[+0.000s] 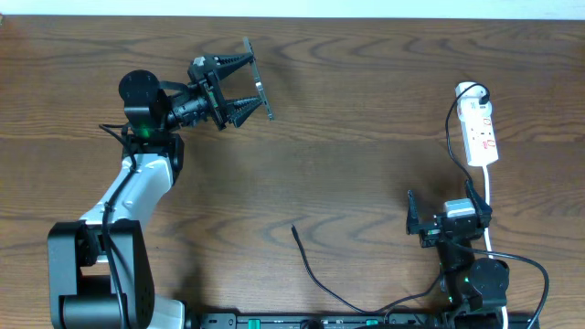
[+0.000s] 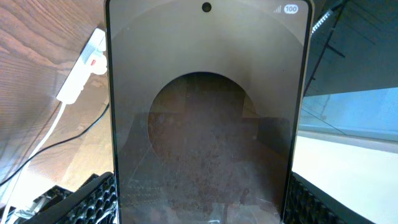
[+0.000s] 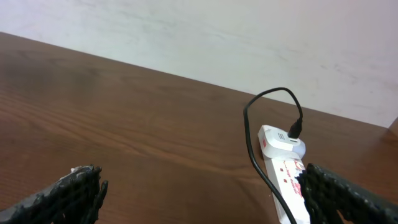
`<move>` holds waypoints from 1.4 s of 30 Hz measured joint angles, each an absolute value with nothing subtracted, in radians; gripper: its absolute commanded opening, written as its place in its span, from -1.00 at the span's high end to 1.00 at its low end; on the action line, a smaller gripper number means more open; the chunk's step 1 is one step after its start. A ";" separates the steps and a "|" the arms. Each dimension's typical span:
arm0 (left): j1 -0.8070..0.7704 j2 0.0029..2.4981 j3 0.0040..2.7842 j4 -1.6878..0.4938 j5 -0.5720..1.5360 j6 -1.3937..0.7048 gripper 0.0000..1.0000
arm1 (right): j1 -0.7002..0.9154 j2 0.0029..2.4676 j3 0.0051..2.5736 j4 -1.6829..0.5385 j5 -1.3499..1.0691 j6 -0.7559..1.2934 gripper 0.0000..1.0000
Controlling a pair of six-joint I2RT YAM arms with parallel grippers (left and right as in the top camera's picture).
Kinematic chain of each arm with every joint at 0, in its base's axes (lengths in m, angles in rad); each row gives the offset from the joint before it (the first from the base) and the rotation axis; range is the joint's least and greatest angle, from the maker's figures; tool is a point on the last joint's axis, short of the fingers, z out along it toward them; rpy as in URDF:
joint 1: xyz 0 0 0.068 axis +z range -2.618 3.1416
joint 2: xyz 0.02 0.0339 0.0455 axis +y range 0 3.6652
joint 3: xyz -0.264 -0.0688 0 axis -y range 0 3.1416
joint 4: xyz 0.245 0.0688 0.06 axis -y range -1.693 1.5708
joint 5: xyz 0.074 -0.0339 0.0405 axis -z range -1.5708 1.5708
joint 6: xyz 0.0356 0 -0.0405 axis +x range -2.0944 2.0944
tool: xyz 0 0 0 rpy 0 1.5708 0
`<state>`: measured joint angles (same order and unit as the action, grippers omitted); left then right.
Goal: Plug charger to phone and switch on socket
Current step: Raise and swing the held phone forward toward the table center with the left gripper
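**A:** Left jaws pinch the phone (image 1: 259, 78) by its sides, held on edge.
**B:** Right jaws spread, empty. Charger (image 1: 297, 236) tip lies on the table (image 1: 366, 164) to their left, pointing away.

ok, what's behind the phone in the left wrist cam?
Left of the phone, the socket lies on the table. Whatever sits directly behind the phone is covered.
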<state>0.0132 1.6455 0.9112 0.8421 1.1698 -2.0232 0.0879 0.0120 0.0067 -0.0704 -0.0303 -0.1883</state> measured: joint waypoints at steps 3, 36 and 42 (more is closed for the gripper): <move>0.013 1.645 0.911 0.842 1.160 -2.023 0.85 | 0.088 0.012 0.007 -0.070 -0.030 -0.188 -0.99; 0.013 1.645 0.911 0.829 1.040 -2.023 0.85 | 0.088 0.012 0.007 -0.070 -0.030 -0.188 -0.99; 0.013 1.645 0.912 0.695 1.037 -2.023 0.85 | 0.088 0.012 0.007 -0.070 -0.030 -0.188 -0.99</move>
